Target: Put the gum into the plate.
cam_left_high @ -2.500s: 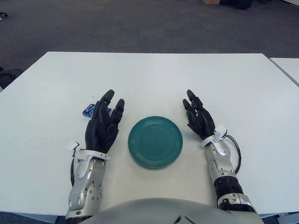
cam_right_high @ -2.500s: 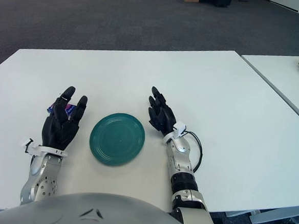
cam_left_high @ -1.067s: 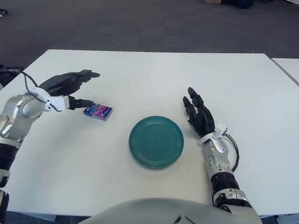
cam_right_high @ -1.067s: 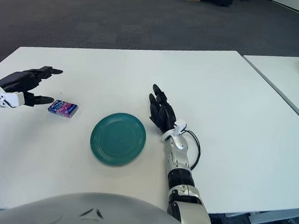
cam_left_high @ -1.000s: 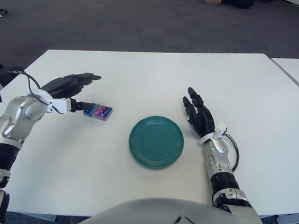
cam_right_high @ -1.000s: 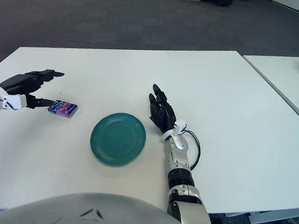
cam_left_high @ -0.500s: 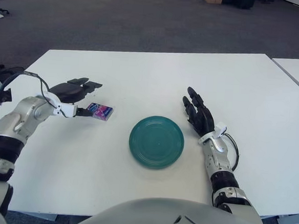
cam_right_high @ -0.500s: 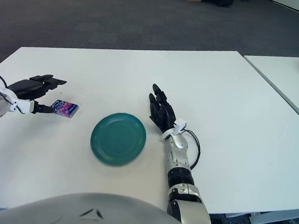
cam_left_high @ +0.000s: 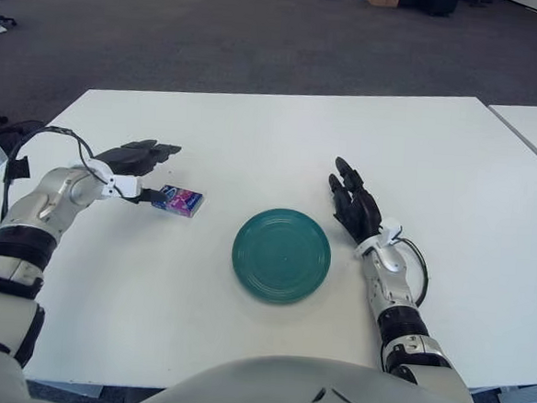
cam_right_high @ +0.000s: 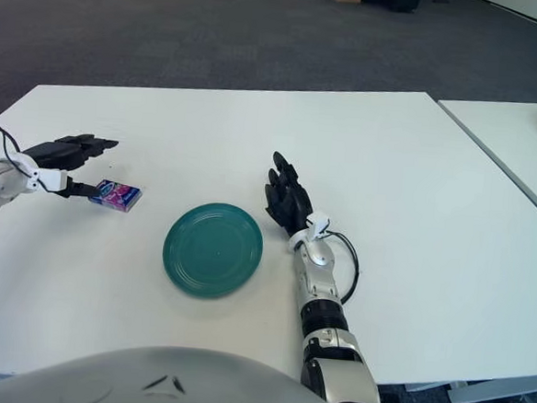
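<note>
Left eye view: the reach-to-grasp step is judged in hand; the left hand (cam_left_high: pixel 135 164) is held spread beside the gum (cam_left_high: pixel 178 200), upper fingers above and behind it, thumb at its left end, nothing gripped yet; a closing pinch is called for next, then a carry right to the plate (cam_left_high: pixel 281 255). Right eye view: the gum (cam_right_high: pixel 115 194) is seen flat on the table (cam_right_high: pixel 418 175), left of the plate and apart from it, just right of the hand; the right hand (cam_right_high: pixel 287 201) shows relaxed and empty, right of the plate.
</note>
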